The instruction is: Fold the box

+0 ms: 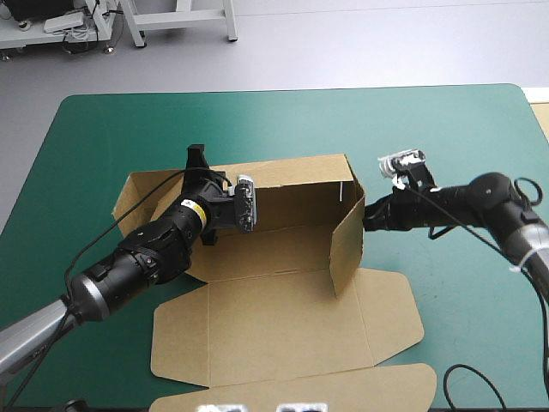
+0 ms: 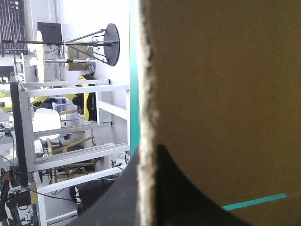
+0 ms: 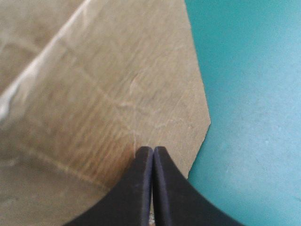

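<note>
Box (image 1: 283,318) half raised at the middle of the teal-green surface (image 1: 103,137).
My left fingers (image 2: 183,197) pinch its far wall's edge; my right fingers (image 3: 136,188), pressed together, touch its right wall from outside.

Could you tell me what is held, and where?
Left gripper: the box, by the top edge of its back wall. Right gripper: shut against the side wall, apparently holding nothing.

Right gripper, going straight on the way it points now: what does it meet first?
The raised right wall of the box. The right gripper, shut, points at the wall's outer face and looks all but touching it; actual contact is unclear.
</note>
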Controlling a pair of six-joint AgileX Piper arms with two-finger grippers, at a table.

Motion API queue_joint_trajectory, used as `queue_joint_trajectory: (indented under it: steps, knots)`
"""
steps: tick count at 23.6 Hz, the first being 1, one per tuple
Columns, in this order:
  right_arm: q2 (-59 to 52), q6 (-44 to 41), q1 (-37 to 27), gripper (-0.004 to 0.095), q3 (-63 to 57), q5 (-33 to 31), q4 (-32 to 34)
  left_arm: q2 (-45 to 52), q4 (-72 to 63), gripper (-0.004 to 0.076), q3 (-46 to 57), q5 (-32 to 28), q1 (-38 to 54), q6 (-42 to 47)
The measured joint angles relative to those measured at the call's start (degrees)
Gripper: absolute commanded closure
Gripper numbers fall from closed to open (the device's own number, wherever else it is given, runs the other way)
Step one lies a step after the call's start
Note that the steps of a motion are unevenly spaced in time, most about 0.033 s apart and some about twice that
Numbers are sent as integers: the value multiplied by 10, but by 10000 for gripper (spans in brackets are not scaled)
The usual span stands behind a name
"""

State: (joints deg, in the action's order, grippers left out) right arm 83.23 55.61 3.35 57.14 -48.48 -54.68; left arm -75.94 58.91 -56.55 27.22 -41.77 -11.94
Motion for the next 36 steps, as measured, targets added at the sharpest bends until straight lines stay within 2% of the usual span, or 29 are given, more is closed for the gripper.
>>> queue_joint_trajectory:
  steps: [2,4,6,9,11,12,13,15,16,18,20,22,24,25,27,28,29,30,32,34,36]
  knots:
    - [-23,104,0,921,-56,31,-72,0,0,733,0,0,0,0]
    - [-62,259,0,921,-132,69,-184,0,1,733,0,0,0,0]
    - [-88,334,0,915,-171,98,-226,0,2,733,0,0,0,0]
    - [-95,366,0,822,-181,94,-234,0,4,733,0,0,0,-8]
    - [-97,384,0,661,-182,75,-236,0,4,733,0,1,0,-14]
    - [-98,390,0,447,-182,66,-236,0,5,733,0,2,0,-18]
    - [-101,395,0,345,-184,46,-236,0,6,733,0,5,0,-26]
    - [-102,401,0,206,-184,34,-236,0,8,733,0,6,0,-29]
    - [-102,407,2,183,-184,34,-236,0,9,733,0,8,0,-34]
    - [-102,426,18,192,-185,57,-247,0,11,731,0,6,0,-41]
    - [-102,440,62,192,-184,108,-259,0,12,731,0,-1,0,-44]
    - [-102,438,119,193,-177,187,-264,0,13,731,0,-8,0,-47]
    - [-99,412,177,248,-162,293,-270,0,2,731,0,-8,0,-48]
    - [-99,402,191,283,-159,318,-272,0,-4,731,0,-8,0,-48]
    - [-97,386,211,411,-154,353,-273,0,-14,731,0,-11,0,-49]
    - [-97,379,218,572,-154,369,-275,0,-16,731,0,-12,1,-49]
    - [-96,372,223,656,-153,385,-277,0,-20,731,0,-16,2,-47]
    - [-96,368,223,796,-153,392,-277,0,-27,729,0,-21,3,-45]
    - [-96,365,223,913,-153,412,-281,1,-51,700,0,-36,4,-43]
    - [-96,363,223,926,-153,415,-283,2,-67,643,0,-66,4,-43]
    - [-96,361,225,926,-150,411,-286,3,-82,549,0,-112,2,-43]
